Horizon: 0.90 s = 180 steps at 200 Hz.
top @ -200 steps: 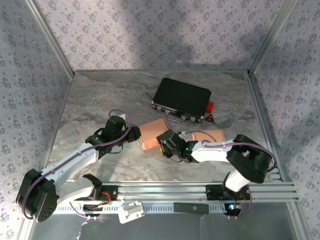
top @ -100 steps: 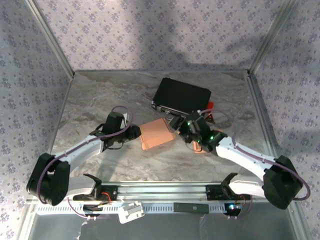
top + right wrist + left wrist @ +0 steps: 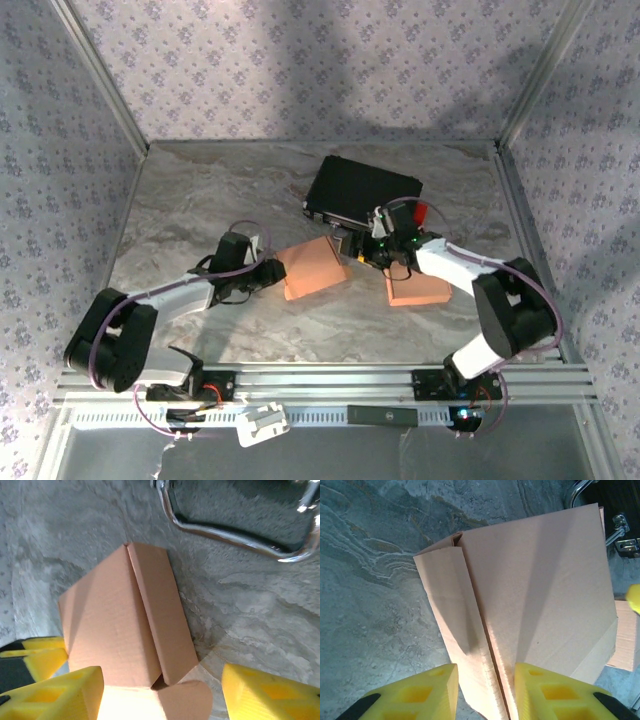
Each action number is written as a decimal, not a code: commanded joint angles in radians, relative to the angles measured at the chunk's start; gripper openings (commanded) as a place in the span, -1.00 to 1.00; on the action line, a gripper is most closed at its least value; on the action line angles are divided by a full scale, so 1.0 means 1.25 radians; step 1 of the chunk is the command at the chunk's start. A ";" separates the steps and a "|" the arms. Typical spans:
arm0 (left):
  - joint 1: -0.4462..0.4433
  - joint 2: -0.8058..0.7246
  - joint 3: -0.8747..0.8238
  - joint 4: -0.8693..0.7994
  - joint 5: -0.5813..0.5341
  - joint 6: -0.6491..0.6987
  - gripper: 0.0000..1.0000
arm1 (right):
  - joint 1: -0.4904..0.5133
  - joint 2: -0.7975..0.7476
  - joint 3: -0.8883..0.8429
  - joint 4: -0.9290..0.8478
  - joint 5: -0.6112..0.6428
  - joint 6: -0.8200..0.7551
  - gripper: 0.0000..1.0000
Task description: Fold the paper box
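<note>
Grey marbled table (image 3: 200,210), hemmed by floral-papered walls (image 3: 300,60): from the overhead camera you see the paper box (image 3: 315,268) lying part-folded near the middle. Your left gripper (image 3: 274,270) is at its left end and your right gripper (image 3: 358,252) at its right end, so the two arms meet across it. Beyond the box sits a black case (image 3: 365,192), and a second, shallow cardboard box (image 3: 418,288) lies on the table just right of the box. From your left wrist, the box runs away from the camera with a narrow folded panel along its left side. That gripper's yellow fingers (image 3: 415,695) stand parted, one on each side of the seam at the near end. You cannot tell whether they press the cardboard or merely straddle it. A metal latch (image 3: 622,530) of the case shows at upper right. From your right wrist, the box lies with a long seam down its top face and a rounded tab (image 3: 182,700) at the near end. The right fingers (image 3: 272,695) are spread wide to either side of that tab, the one on the right well clear of the cardboard over bare marble. The left gripper's fingertips (image 3: 40,652) peek in at the far left, and the case's chrome handle (image 3: 225,530) curves across the top.
</note>
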 commanded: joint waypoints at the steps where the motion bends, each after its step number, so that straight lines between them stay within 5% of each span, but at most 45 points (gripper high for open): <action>1: -0.008 0.005 -0.002 0.029 0.005 0.005 -0.32 | -0.004 0.045 0.031 0.037 -0.057 -0.049 0.29; 69: -0.008 0.010 -0.035 0.034 -0.034 0.023 -0.45 | -0.002 0.161 0.062 0.053 -0.131 -0.097 0.31; 180: 0.004 -0.008 -0.091 0.034 -0.092 0.035 -0.70 | -0.006 0.149 -0.028 0.203 -0.223 -0.081 0.35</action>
